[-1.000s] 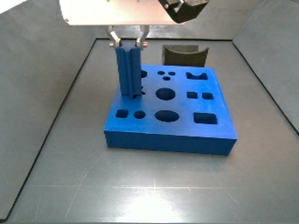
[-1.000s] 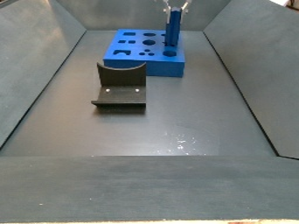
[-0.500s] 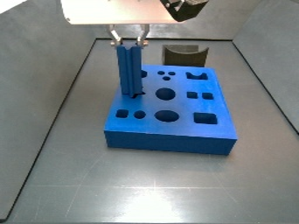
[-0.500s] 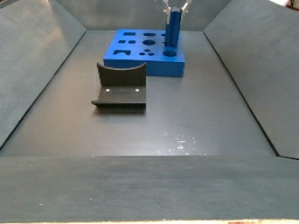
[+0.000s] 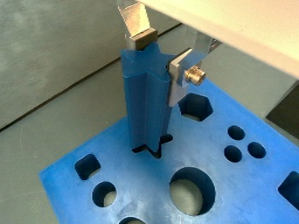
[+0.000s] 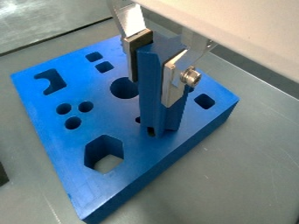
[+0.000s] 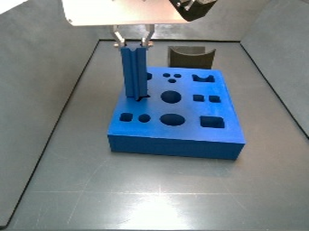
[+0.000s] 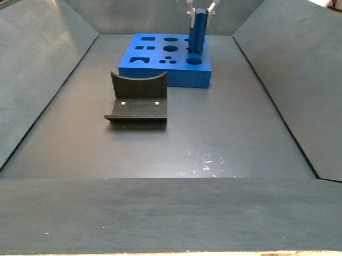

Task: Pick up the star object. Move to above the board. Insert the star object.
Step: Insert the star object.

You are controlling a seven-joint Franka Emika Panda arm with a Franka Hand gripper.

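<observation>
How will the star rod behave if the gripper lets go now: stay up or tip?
The star object may well tip: its lower end is not yet in the star hole of the board. It looks rigid, with straight ridges and no bend. The gripper clamps its top, and the smooth sides may slip.

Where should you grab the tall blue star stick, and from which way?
Grab the star object near its top end, coming straight down from above. It stands upright with its foot not yet in the star-shaped hole of the board, so its whole length is above the board. Its long flat ridges give the pads something to press on. The gripper sits there now, a finger on each side.
</observation>
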